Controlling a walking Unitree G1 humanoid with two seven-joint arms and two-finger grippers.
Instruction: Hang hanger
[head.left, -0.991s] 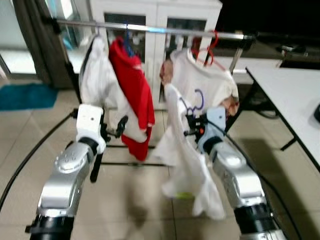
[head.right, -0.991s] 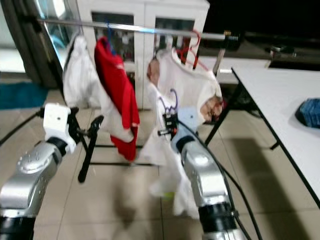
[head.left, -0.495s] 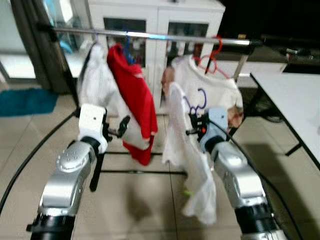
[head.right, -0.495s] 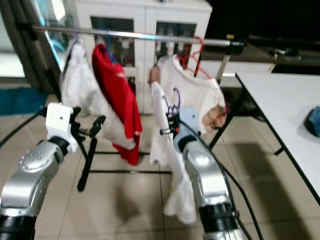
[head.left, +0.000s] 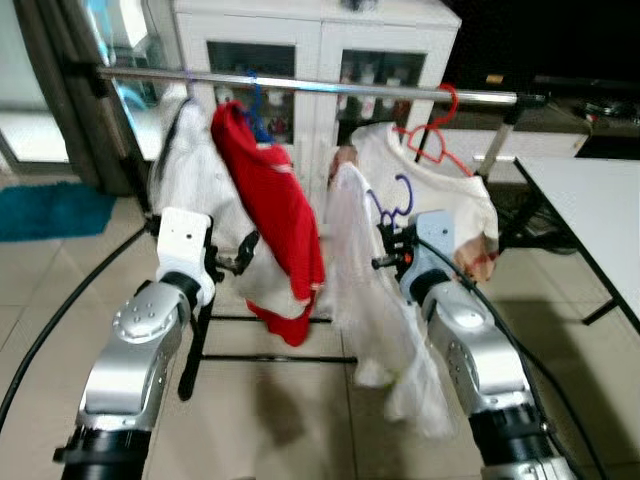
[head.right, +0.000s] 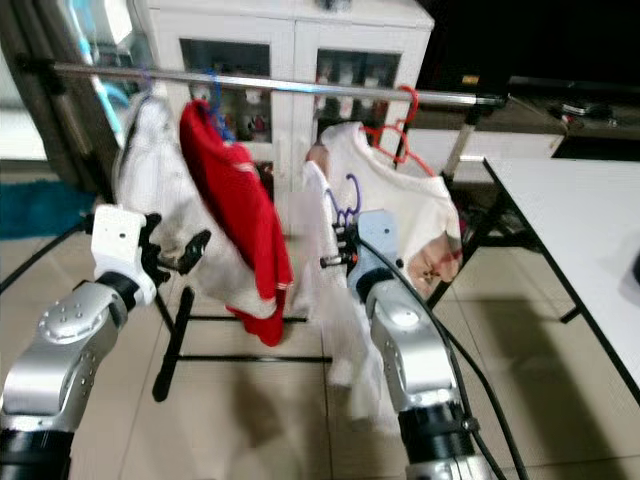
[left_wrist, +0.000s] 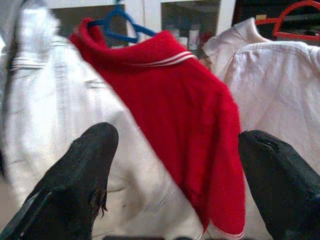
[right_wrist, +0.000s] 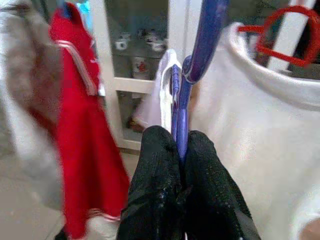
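I have the right gripper (right_wrist: 179, 165) pinched tight on the purple hanger (head.left: 397, 200) — both black fingers squeeze its stem just below the hook, no gap between them. A white garment (head.left: 375, 300) drapes off that hanger and trails down past my right forearm toward the floor. The hanger sits in front of the clothes rail (head.left: 330, 86) and well below it, between the red shirt (head.left: 275, 205) and the white shirt on the red hanger (head.left: 432, 135). Hook not yet on the bar.

The left gripper (left_wrist: 175, 165) is spread wide and empty, pointing at the red shirt, close to its fabric.

My read on the risks:
- The grip is on a thin stem — the garment's weight hangs off to one side, so the hanger could twist in the fingers as I lift, and the hook would then meet the bar at an angle and miss.
- The slot on the bar between the blue hanger (left_wrist: 122, 25) and the red one looks wide open, but the hook could still snag a neighbouring collar or knock the red hanger along.
- The loose white cloth could catch on my own arm or slide off one shoulder of the hanger.
- If I release before the hook seats, everything drops.
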